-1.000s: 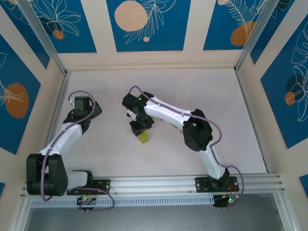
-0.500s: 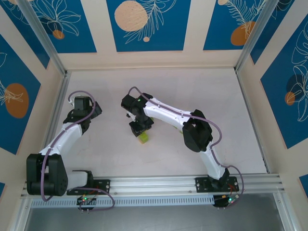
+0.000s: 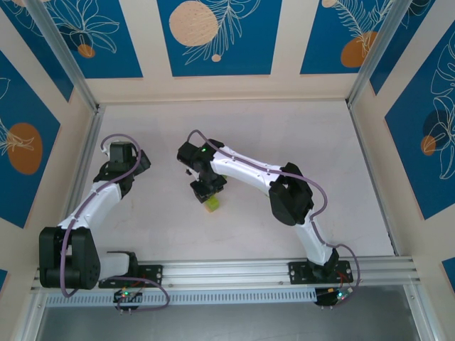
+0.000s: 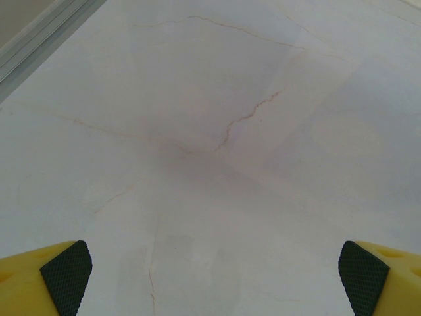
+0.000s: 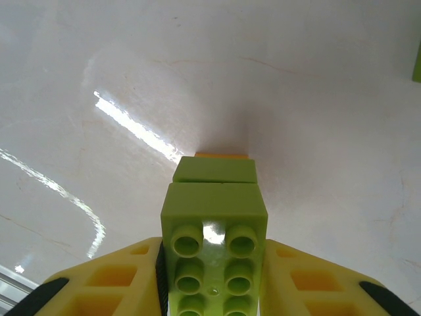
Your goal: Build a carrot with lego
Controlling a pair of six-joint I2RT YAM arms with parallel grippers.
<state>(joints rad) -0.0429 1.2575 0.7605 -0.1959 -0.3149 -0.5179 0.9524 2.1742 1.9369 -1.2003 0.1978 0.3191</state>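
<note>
My right gripper (image 5: 214,283) is shut on the carrot's lime-green body (image 5: 214,224), a studded brick with a second lime-green brick (image 5: 214,170) joined beyond it. An orange brick (image 5: 222,156) shows as a thin edge at the far end, close to the tabletop. From above, the right gripper (image 3: 207,189) points down at mid-table with the lime-green lego (image 3: 212,204) sticking out below it. My left gripper (image 4: 214,283) is open over bare table, with nothing between its yellow fingers (image 4: 66,276). In the top view the left gripper (image 3: 128,168) sits well to the left of the bricks.
A loose lime-green piece (image 5: 417,62) shows at the right edge of the right wrist view. A metal rail (image 4: 39,33) runs along the table's left side. The white marble-look table (image 3: 284,135) is walled by blue and cream panels.
The right gripper has stayed in place with the brick stack still in its grip. The left arm has not moved.
</note>
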